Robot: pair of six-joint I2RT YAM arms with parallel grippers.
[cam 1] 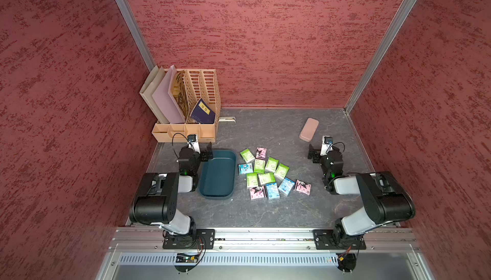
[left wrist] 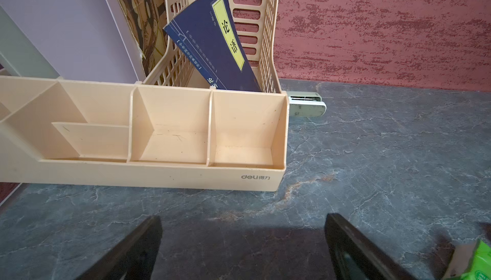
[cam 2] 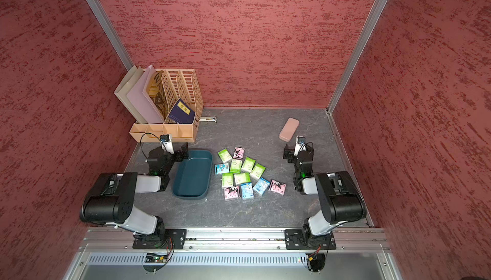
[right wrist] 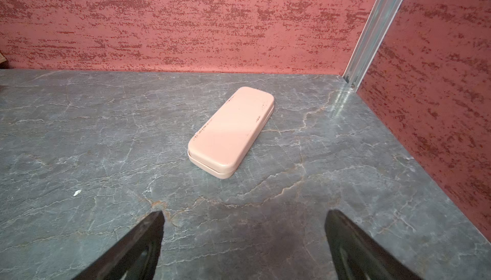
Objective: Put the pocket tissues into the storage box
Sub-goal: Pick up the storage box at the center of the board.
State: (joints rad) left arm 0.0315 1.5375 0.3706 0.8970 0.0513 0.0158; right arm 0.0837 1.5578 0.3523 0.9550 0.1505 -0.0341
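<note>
Nearest you, the aluminium rail (cam 1: pixel 265 235) carries both arm bases, and beyond it your dark grey, marble-veined tabletop (cam 1: pixel 265 212) runs back to red textured walls (cam 1: pixel 265 39) joined by metal corner posts. You have the pocket tissues (cam 1: pixel 266 178) scattered flat on that surface between the arms, just beside the storage box (cam 1: pixel 218 177) on its right-arm side; none sits inside. Your left gripper (left wrist: pixel 243 216) hangs by the box's far corner, jaws spread wide and holding nothing. Your right gripper (right wrist: pixel 244 212) is likewise wide apart and empty, near the pink case (right wrist: pixel 231 130). The left gripper covers part of the box's rim in both top views. To the right of the beige file organizer (left wrist: pixel 159 176) a pale object, probably a stapler (left wrist: pixel 305 107), lies in view. One green packet (left wrist: pixel 475 265) is cut off at the left wrist view's edge, and you cannot read the packets' print from above
</note>
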